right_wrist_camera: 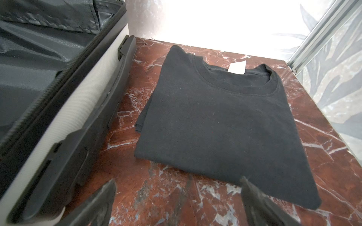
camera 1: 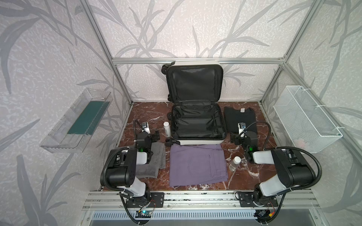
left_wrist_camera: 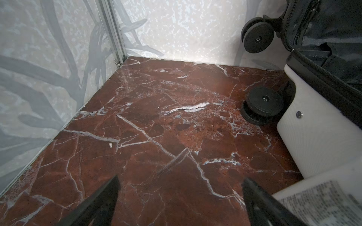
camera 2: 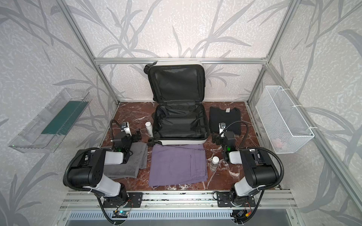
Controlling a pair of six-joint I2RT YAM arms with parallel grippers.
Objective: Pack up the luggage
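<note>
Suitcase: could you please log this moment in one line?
white hard-shell suitcase open, empty; left gripper open; right gripper open; folded black T-shirt outside

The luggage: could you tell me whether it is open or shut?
Open: the luggage lies with its lid raised upright behind it, the black lining of both halves showing.

A clear plastic tray [camera 1: 58, 135] hangs on the left wall, a white wire-mesh basket [camera 1: 305, 117] on the right. Folded purple trousers [camera 1: 197, 166] lie flat on the red marble desk [camera 1: 244, 176].
</note>
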